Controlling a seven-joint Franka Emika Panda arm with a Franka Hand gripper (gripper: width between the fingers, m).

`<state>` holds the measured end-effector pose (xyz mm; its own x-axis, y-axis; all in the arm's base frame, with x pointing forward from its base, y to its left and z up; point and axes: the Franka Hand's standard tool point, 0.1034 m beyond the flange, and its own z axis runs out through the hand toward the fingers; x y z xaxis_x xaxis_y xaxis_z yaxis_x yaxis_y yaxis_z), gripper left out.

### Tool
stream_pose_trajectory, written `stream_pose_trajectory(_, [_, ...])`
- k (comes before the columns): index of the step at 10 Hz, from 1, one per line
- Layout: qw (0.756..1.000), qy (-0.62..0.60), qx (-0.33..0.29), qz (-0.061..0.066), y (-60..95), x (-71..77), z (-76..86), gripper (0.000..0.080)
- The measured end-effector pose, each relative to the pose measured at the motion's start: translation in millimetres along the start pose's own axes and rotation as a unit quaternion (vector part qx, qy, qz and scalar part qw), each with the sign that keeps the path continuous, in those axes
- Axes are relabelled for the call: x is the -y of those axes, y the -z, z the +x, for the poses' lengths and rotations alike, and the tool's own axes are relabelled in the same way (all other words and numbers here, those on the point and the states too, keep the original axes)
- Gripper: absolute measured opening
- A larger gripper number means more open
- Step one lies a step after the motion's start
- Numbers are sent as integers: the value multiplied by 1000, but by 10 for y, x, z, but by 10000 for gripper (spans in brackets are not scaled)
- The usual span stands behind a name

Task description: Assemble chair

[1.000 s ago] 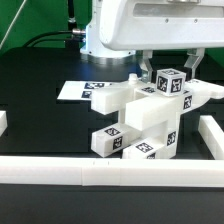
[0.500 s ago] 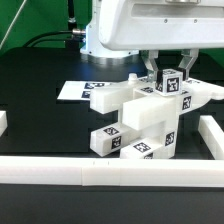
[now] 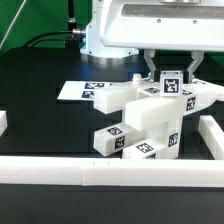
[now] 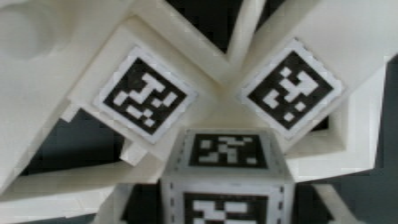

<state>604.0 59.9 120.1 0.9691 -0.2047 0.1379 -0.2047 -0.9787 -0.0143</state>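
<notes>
The partly built chair [image 3: 140,115] of chunky white tagged parts stands in the middle of the black table. A small tagged white cube sits on top of it. My gripper [image 3: 171,68] comes down from above with one finger on each side of the cube and is shut on it. In the wrist view the cube [image 4: 226,170] fills the space between my gripper [image 4: 226,200] fingers, with two tagged slanted chair parts [image 4: 146,92] spreading out beyond it. The cube's lower edge shows, resting on the chair.
The marker board [image 3: 72,90] lies flat behind the chair on the exterior view's left. White border rails run along the front [image 3: 100,170], the right [image 3: 212,135] and the left edge [image 3: 3,122]. The robot's base [image 3: 100,45] stands behind.
The cube has turned about its upright axis in my gripper: a corner faced the camera before, now one tagged face does. It sits at the same height. The chair has shifted slightly to the right.
</notes>
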Motion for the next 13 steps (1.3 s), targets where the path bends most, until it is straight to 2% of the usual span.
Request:
stream_pose_trajectory(4, [980,-200,-1,2,-8,-15,38,285])
stream_pose_trajectory(7, [961,-276,-2,5,-7,-1,46,285])
stream_pose_trajectory(8, [959,-282,-2,5,-9,0,45,338])
stream_pose_trajectory(9, [963,-270,-2,5,-10,0,44,472])
stream_pose_trajectory(10, [966,-257,-2,5,-10,-1,44,472])
stream_pose_trajectory(11, [969,-246,-1,4,-4,0,48,608])
stream_pose_trajectory(13, [989,-148,-1,2,-4,-4,50,637])
